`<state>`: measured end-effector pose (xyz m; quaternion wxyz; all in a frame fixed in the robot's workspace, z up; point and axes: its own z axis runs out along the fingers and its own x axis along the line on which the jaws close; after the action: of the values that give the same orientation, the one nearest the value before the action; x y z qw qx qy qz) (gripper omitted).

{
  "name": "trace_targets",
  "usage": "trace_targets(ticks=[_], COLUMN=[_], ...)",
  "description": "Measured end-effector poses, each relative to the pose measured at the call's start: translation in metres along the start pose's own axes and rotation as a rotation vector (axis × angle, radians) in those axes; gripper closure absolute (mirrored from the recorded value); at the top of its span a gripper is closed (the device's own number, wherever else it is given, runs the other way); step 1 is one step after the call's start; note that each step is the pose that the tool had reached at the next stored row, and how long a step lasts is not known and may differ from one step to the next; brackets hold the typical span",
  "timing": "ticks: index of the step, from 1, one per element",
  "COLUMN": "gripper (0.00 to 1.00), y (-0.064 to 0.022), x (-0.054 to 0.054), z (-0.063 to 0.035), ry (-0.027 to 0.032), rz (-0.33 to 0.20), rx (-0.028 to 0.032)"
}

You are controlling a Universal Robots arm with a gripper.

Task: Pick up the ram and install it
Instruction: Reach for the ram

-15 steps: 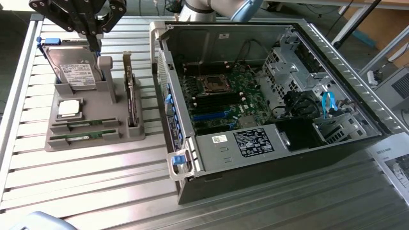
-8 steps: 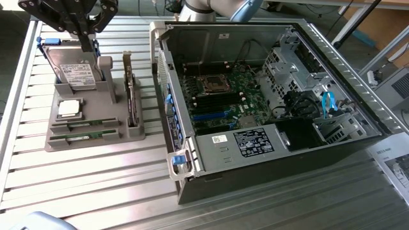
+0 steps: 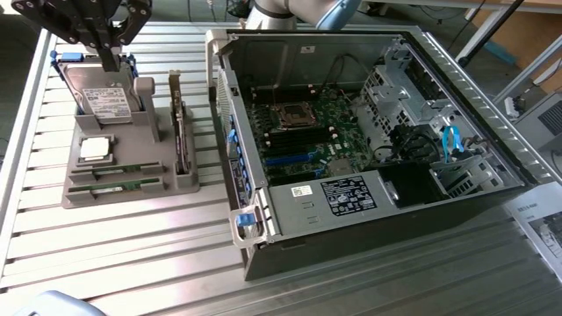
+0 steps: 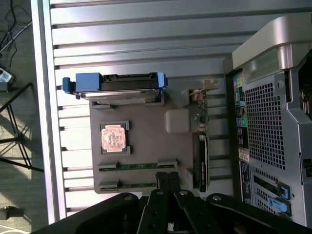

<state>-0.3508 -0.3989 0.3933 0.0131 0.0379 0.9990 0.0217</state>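
Two ram sticks lie in the front slots of the grey holder [image 3: 131, 197]: one ram stick [image 3: 116, 172] [image 4: 130, 166] and a second ram stick [image 3: 109, 190] [image 4: 127, 185] beside it. Both are thin and green. My gripper [image 3: 110, 64] [image 4: 165, 179] hangs high above the holder, near the hard drive [image 3: 102, 95], its fingers shut with nothing between them. In the wrist view its fingertips sit over the end of the ram slots. The open computer case [image 3: 369, 131] lies at the exterior view's right, its motherboard [image 3: 303, 131] exposed.
The holder also carries a square processor chip [image 3: 95, 148] [image 4: 114, 138], the hard drive [image 4: 122, 87] in a blue carrier and an upright expansion card [image 3: 181, 131] [image 4: 201, 151]. The case wall [image 4: 273, 122] stands close beside the holder. A paper sheet [image 3: 540, 224] lies at the exterior view's right.
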Motion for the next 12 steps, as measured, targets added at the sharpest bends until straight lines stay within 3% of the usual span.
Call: trace_targets(ticks=[6,12], gripper=[0.9,0.9], y=[-0.0006,-0.0008], x=[0.008,0.0088], z=[-0.0002,-0.0003], ry=[0.0,0.0001], rz=[0.0,0.0], rx=[0.0,0.0])
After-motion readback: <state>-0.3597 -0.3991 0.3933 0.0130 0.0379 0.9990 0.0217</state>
